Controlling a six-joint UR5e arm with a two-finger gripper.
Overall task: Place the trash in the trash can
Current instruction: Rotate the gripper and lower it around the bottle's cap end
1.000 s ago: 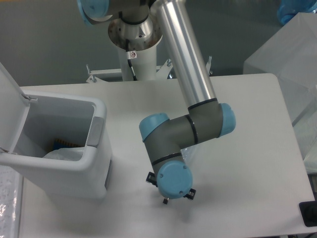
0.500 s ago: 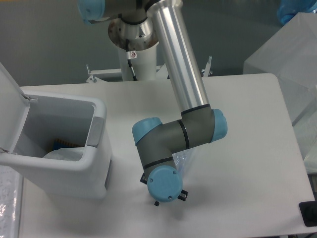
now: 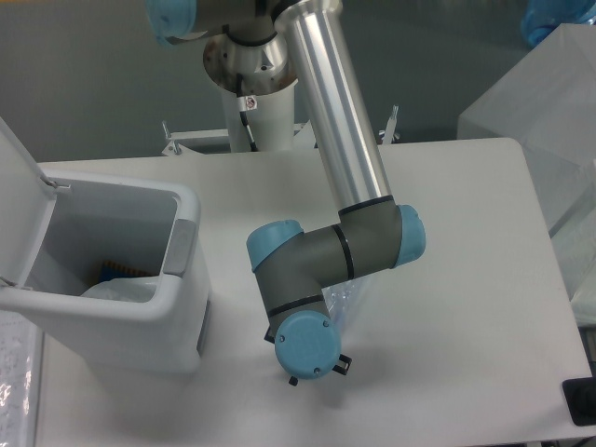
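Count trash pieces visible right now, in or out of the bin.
2. One clear piece lies inside the bin, beside something blue and orange. Another clear piece shows on the table, mostly behind the arm's wrist. More may be hidden.

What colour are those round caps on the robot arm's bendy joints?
Light blue round caps on grey joint housings, seen clearly in the fixed camera view.

We see trash can [image 3: 177, 307] on table [image 3: 466, 326], left side, lid hinged open at left. Wrapper [image 3: 119, 291] inside can, packet [image 3: 116, 273] behind it. Arm wrist [image 3: 303, 307] right of can, over table centre. Clear plastic [image 3: 340, 300] beneath wrist, mostly hidden.
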